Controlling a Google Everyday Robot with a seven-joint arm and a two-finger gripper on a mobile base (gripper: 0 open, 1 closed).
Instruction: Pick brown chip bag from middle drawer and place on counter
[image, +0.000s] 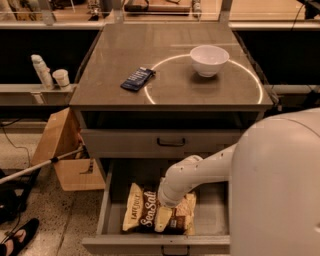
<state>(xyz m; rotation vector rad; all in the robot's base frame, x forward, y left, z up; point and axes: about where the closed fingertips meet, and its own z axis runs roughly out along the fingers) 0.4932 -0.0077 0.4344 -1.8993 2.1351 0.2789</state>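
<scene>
The brown chip bag (145, 212) lies flat on the floor of the open middle drawer (217, 212), left of centre, its "Sea Salt" script showing. My white arm reaches down into the drawer from the right. My gripper (169, 204) is at the end of it, right over the bag's middle and partly in view below the wrist. The counter (175, 85) above is grey-brown with a thin white circle.
A white bowl (209, 60) stands on the counter at the right inside the circle. A small dark blue packet (137, 78) lies at the circle's left edge. A closed drawer front with a black handle (171, 142) is above the open drawer. A cardboard box (62, 150) stands at the left.
</scene>
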